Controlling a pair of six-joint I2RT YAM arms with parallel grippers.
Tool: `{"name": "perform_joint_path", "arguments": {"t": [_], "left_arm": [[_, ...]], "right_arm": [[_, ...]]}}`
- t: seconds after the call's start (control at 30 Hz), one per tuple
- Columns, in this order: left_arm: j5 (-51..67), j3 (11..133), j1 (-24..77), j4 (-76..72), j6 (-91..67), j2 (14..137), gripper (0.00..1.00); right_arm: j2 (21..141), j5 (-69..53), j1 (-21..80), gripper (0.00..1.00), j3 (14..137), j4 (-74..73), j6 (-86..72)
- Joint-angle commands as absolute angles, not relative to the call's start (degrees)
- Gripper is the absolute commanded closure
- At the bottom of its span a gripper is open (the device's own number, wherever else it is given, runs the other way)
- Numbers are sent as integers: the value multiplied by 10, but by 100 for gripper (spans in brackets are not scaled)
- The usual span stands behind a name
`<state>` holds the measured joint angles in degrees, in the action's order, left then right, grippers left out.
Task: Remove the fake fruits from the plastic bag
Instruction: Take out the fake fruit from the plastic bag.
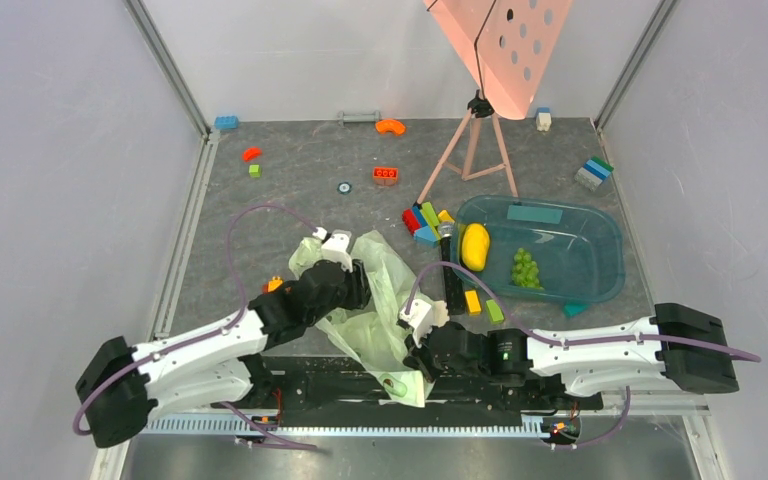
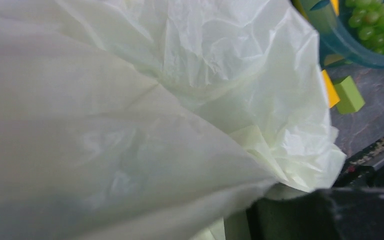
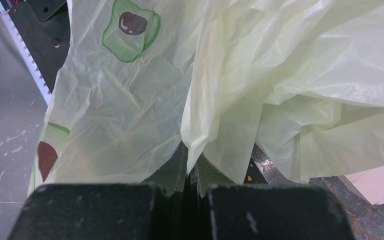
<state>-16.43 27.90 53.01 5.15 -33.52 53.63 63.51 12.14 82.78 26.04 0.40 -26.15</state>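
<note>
Folds of the plastic bag (image 1: 375, 300) were seen heaped between the two arms at the near side of the table (image 1: 290, 180), with one end draped over the near edge and across the black base rail (image 1: 300, 385). The material was shown as thin, crinkled and translucent, pale green throughout, and marked with printed motifs (image 3: 131, 27) of a darker green outline around a brown centre. In the left wrist view almost the whole field was filled by its creased, milky surface. The right gripper (image 3: 189, 182) was clenched on the plastic bag: a hanging fold was pinched between its closed black fingers (image 3: 105, 210). The left gripper (image 1: 362, 283) was pressed in among the upper folds, and whether it was released or grasping could not be told, since its tips were buried in the film. Two fake fruits were found outside the bag, in the teal tray (image 1: 605, 240) to its right and apart from it: the yellow fruit (image 1: 474, 246) lay near the tray's left wall, and the green cluster (image 1: 526, 268) lay just beside it. Between bag and tray, a yellow brick (image 1: 472, 301) and a green brick (image 1: 495, 311) were seen on the table.
</note>
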Motion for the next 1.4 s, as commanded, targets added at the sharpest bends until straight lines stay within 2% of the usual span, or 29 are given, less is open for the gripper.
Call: {"name": "perform_joint_path", "arguments": {"t": [0.0, 0.33, 0.57, 0.73, 1.37], "left_arm": [[-188, 288, 530, -19, -293, 585, 54], [-238, 319, 525, -67, -222, 658, 58], [-263, 337, 509, -76, -184, 696, 42], [-238, 346, 485, -93, -172, 729, 31], [-149, 393, 464, -137, -160, 864, 28]], "right_arm": [[634, 128, 833, 100, 286, 17, -265], [640, 121, 833, 100, 289, 18, -264], [636, 117, 833, 100, 288, 18, -264], [637, 113, 834, 100, 290, 16, -262], [637, 111, 833, 100, 287, 13, -261]]}}
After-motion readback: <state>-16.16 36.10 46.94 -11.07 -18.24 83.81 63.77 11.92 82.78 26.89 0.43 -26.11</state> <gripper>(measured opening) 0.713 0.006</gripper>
